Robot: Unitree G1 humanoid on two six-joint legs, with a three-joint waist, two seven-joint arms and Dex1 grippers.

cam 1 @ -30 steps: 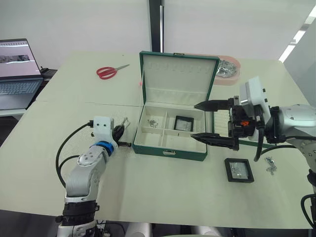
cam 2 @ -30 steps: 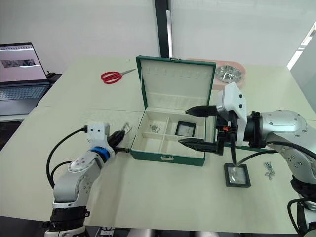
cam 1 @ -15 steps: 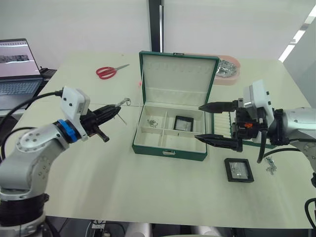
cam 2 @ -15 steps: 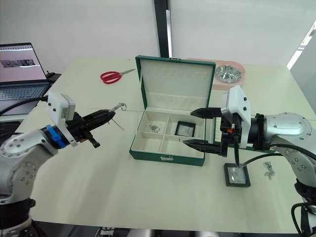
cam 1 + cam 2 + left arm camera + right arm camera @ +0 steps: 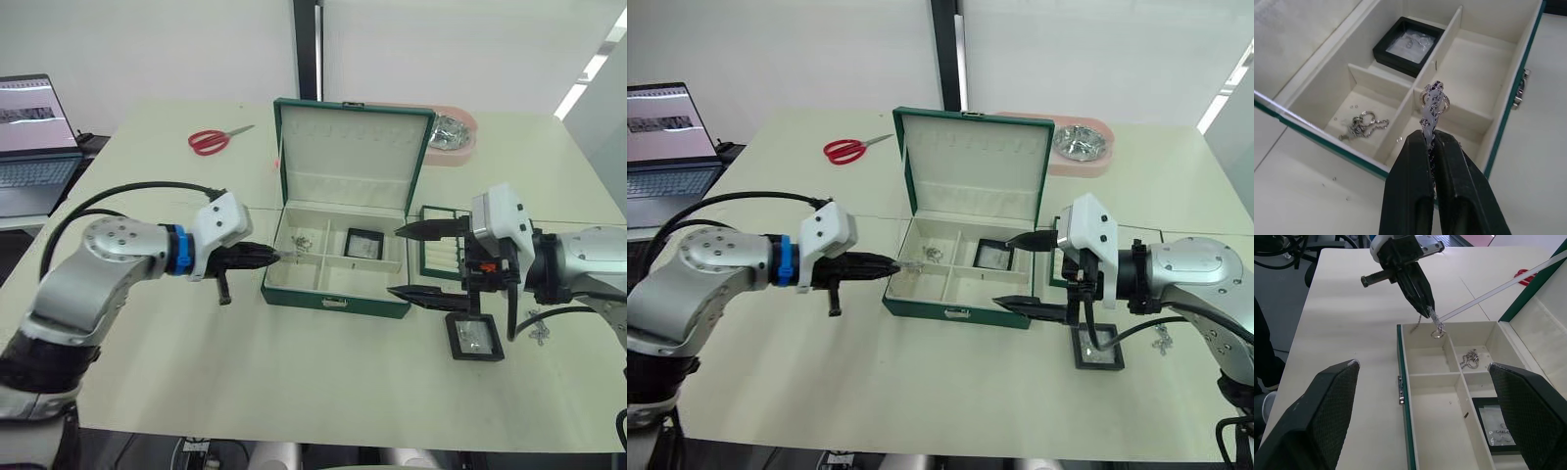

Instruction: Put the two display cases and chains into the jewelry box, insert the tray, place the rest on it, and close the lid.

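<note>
While my left gripper (image 5: pixel 1431 142) pinches a silver chain (image 5: pixel 1432 105) between its two smooth black fingers, pressed tight together on the links, the chain's ringed end pokes out past the tips over the jewelry box (image 5: pixel 337 258) at centre frame. In the head views the tips sit at the box's left wall, above the front left compartment. The left wrist view gives me what the head views barely resolve: a second chain (image 5: pixel 1362 125) coiled loosely in one cream-lined compartment, and one display case (image 5: pixel 1408 46), black-framed with a clear window, lying flat in another. The dividers are thin cream partitions, and the compartment below my pinched chain looks bare.

My right gripper (image 5: pixel 424 261) hangs right of centre with its textured black fingers spread wide, nothing between them, just off the box's right front corner. The second display case (image 5: pixel 474 335) lies flat on the table below and right of it. A green tray (image 5: pixel 441 254) with ribbed cream lining sits beside the box's right wall, behind that gripper.

The lid (image 5: pixel 353 149) stands upright at the back, hooks along its cream inside. Red-handled scissors (image 5: pixel 217 140) lie upper left, a pink dish (image 5: pixel 452 134) of metal pieces upper right, a laptop (image 5: pixel 35 133) at the far left edge. Bare tabletop runs across the whole lower frame.
</note>
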